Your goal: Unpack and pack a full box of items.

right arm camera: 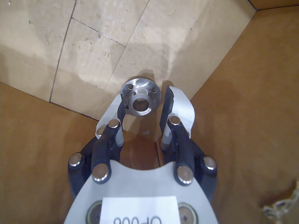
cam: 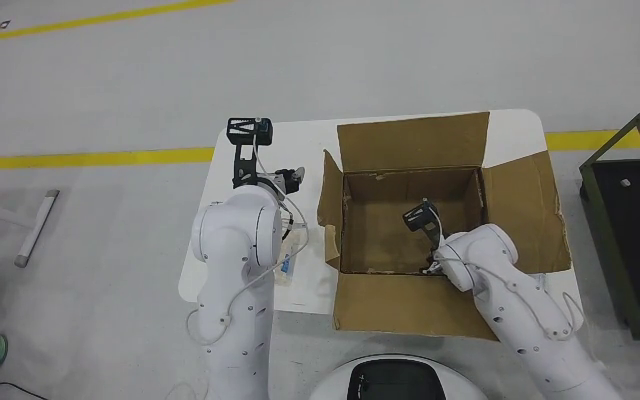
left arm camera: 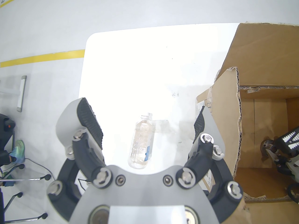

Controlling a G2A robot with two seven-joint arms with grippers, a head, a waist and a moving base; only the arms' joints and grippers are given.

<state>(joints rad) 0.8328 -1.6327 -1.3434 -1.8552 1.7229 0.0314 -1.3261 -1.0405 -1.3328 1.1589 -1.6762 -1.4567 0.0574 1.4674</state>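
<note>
The small round silver metal part with a hole in its middle (right arm camera: 141, 97) sits deep inside the big brown cardboard box (cam: 410, 140), close to a corner, so it probably has to come out next. The right gripper (right arm camera: 144, 96) is down in the box to get it. Its fingers (right arm camera: 168, 99) are partly open around the part. One finger touches its rim, and the other looks just beside it, so the part does not seem squeezed yet.

Outside the box, a clear plastic bottle (left arm camera: 141, 144) lies on its side on the white surface (left arm camera: 140, 59), likely already taken out. The left gripper (left arm camera: 143, 108) hangs above the bottle with its fingers wide open, holding nothing.
</note>
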